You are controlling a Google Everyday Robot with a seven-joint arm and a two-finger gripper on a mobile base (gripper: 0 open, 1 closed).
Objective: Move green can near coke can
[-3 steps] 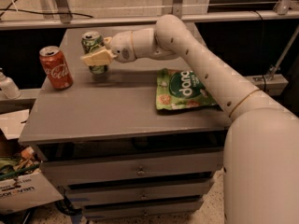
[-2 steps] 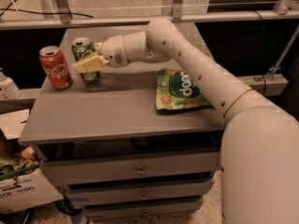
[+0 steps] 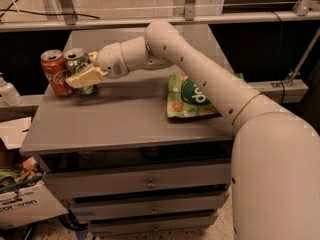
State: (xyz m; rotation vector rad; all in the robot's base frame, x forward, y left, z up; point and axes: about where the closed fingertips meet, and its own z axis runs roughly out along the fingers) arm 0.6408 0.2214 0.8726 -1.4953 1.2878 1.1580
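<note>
The green can (image 3: 77, 63) stands upright at the far left of the grey cabinet top (image 3: 115, 124), touching or almost touching the red coke can (image 3: 54, 72) on its left. My gripper (image 3: 85, 76) is shut on the green can, one pale finger (image 3: 83, 77) across its front. The middle of the green can is hidden behind that finger. The white arm reaches in from the right.
A flat green "dang" snack bag (image 3: 192, 95) lies on the right of the cabinet top. A white bottle (image 3: 8, 92) stands on a lower ledge at far left. Drawers (image 3: 150, 184) are below, and a cardboard box (image 3: 22, 201) sits on the floor at lower left.
My gripper has carried the green can to the left, from a gap away from the coke can to right beside it.
</note>
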